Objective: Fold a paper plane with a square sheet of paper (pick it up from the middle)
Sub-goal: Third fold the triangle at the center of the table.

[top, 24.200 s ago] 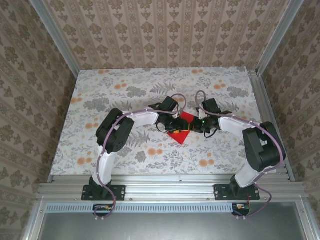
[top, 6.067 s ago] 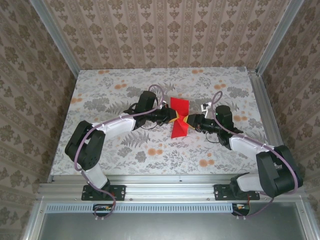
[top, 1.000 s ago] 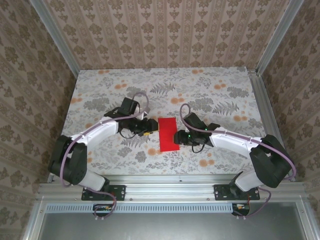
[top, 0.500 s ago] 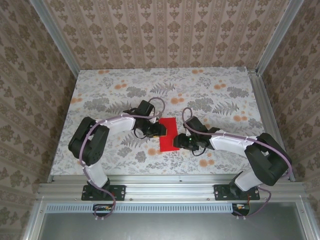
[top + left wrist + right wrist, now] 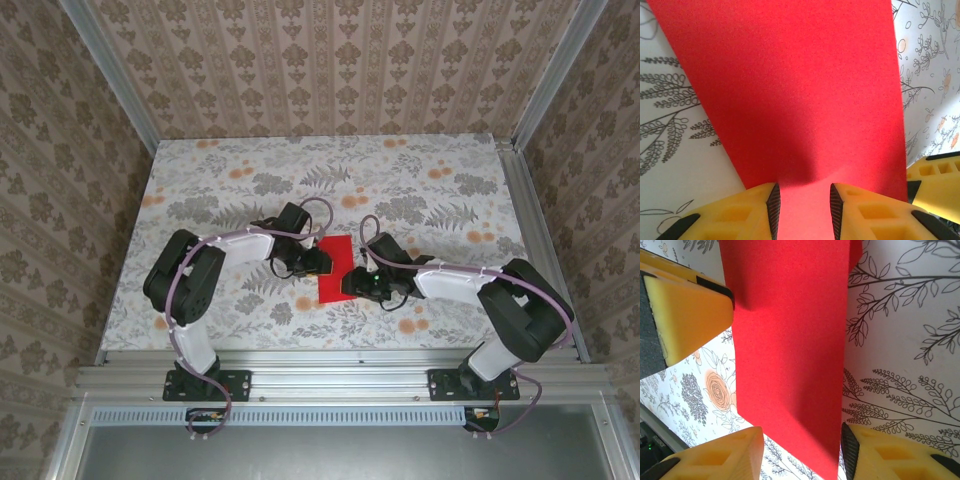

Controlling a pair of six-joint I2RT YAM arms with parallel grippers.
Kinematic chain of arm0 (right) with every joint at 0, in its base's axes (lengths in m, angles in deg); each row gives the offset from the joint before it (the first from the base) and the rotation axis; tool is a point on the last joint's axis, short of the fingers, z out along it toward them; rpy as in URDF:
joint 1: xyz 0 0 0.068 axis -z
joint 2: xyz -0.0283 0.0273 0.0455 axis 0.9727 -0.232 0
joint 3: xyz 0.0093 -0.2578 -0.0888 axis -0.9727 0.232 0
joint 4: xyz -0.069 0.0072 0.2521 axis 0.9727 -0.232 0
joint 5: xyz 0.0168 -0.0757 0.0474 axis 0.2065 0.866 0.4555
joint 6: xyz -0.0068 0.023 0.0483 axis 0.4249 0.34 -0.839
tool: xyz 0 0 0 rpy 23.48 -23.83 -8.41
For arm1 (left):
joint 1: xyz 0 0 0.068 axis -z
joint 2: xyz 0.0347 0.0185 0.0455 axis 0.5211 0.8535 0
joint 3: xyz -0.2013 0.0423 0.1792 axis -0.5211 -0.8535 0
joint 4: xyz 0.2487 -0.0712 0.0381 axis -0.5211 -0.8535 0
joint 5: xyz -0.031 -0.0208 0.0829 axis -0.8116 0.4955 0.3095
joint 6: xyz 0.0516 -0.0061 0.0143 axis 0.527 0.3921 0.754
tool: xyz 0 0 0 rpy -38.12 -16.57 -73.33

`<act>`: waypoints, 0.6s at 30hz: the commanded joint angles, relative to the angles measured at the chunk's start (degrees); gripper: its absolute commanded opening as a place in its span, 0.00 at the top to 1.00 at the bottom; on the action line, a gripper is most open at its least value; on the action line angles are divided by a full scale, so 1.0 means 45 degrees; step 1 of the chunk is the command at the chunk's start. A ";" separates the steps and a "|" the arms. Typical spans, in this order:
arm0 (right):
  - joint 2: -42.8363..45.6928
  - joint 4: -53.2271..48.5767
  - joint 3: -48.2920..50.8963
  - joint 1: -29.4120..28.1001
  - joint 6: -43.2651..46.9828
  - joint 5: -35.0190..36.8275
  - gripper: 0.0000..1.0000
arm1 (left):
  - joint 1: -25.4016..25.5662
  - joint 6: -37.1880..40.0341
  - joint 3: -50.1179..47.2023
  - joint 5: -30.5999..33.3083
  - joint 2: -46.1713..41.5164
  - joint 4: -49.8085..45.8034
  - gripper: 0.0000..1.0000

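Note:
The red sheet of paper lies flat on the table as a narrow upright rectangle, not a paper plane. A second layer peeks out at its far edge. My left gripper stands over its left long edge. In the left wrist view the paper runs between the yellow fingers of that gripper and bulges slightly there, with the jaws apart. My right gripper is at the paper's near right corner. Its jaws stand wide, with the corner of the paper between them.
The table wears a floral cloth, with an orange flower print just left of the paper's near end. Metal rails frame the table and wallpapered walls close in on three sides. A finger of the left gripper shows in the right wrist view.
The left gripper has slid right onto the paper's left edge and narrowed its jaws. The right gripper has shifted toward the near right corner and narrowed a little. The paper has stayed put.

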 commanded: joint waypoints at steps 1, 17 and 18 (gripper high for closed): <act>0.0019 0.0272 0.0203 -0.0049 -0.0183 -0.0426 0.53 | 0.0088 0.0417 0.0235 0.0095 0.0262 -0.0218 0.66; 0.0564 0.0937 0.0060 -0.0182 -0.0817 -0.0760 0.80 | 0.0069 0.0537 0.0196 0.0214 0.0369 -0.0296 0.69; 0.0501 0.0955 -0.0007 -0.0204 -0.0831 -0.0779 0.81 | 0.0074 0.0539 0.0204 0.0212 0.0384 -0.0282 0.69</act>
